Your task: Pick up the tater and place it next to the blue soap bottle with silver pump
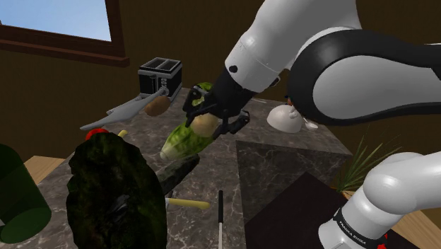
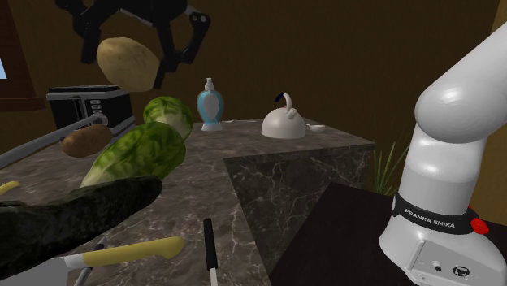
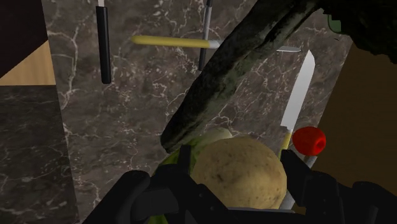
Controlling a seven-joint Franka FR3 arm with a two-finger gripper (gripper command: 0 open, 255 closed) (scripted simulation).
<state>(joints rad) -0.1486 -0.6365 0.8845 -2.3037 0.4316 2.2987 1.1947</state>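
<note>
While my all-black two-finger gripper [image 2: 127, 58] is clenched on the tan, speckled, oval potato [image 2: 122, 71], the job in hand is a steady carry across to the pale blue soap bottle with the silvery pump [image 2: 210, 104], which stands upright near the back edge of the dark marbled counter [image 2: 268, 175].

I judge the best path runs high. A long, leafy green lettuce head [image 2: 138, 150] lies on the counter right below the potato, and a rounder green head [image 2: 169, 114] sits between it and the bottle. I should lower only over bare stone just beside the bottle, either in front of it or on the side toward the white kettle [image 2: 283, 123]. Coming down straight will stop either finger from knocking the pump. I should let go only once the potato touches the stone, since its rounded shape could roll.

The potato sits squarely between my fingers [image 3: 305, 194], one on each flank. It hangs well above the counter and well apart from the bottle.
</note>
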